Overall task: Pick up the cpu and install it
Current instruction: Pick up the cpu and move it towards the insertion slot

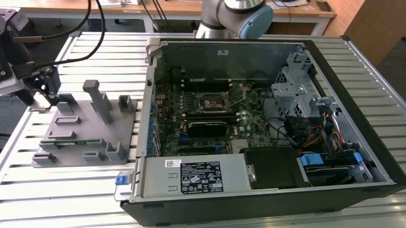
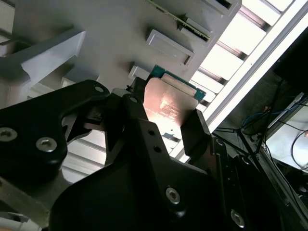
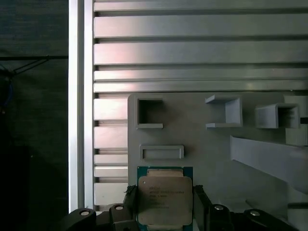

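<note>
Cpu (image 3: 165,198) sits between the two fingers of the tool (image 2: 166,109), at the edge of the grey holder (image 1: 82,137) on the desk (image 1: 63,190). The holder is at 9 o'clock from the open computer (image 1: 254,59). The tool looks closed snug on the chip's two sides, holding it. I think the hold is thin, just on the edges. If the chip tips or slips, it could fall. It could also go crooked into the socket (image 1: 209,101) and bend the tiny pins.
</note>
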You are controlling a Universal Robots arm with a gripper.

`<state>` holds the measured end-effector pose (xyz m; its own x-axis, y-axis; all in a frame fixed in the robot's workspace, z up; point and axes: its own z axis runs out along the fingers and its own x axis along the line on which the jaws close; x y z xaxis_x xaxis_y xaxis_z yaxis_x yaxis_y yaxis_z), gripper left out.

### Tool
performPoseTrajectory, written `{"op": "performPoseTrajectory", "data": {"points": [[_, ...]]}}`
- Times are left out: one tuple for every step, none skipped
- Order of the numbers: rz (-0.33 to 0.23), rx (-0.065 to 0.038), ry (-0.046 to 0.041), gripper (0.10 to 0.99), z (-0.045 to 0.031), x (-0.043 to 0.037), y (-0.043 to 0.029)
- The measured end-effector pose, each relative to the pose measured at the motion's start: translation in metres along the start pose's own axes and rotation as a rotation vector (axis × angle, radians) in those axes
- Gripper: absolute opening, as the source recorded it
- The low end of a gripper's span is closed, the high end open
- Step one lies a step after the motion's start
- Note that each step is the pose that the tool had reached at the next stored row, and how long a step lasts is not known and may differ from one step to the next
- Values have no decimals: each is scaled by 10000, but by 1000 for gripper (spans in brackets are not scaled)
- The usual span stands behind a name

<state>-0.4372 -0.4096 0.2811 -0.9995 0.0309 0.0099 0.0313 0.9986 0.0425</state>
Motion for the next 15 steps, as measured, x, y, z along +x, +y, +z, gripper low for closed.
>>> {"op": "performPoseTrajectory", "data": {"points": [[0,0,-1,541,-24,0,2],[0,-1,-1,541,-50,0,4],[-1,0,0,541,-75,1,6],[0,0,0,541,-100,1,8],[0,0,-1,541,-126,1,11],[0,0,-1,541,-153,1,12],[0,0,-1,541,-179,2,14],[0,0,-1,541,-204,2,16],[0,0,-1,541,-231,2,18],[0,0,0,541,-261,3,21],[0,0,-1,541,-289,4,25],[0,-1,-3,541,-317,4,27],[0,0,-3,541,-346,4,30],[0,0,-2,541,-376,5,33],[0,0,-3,541,-405,5,36]]}}
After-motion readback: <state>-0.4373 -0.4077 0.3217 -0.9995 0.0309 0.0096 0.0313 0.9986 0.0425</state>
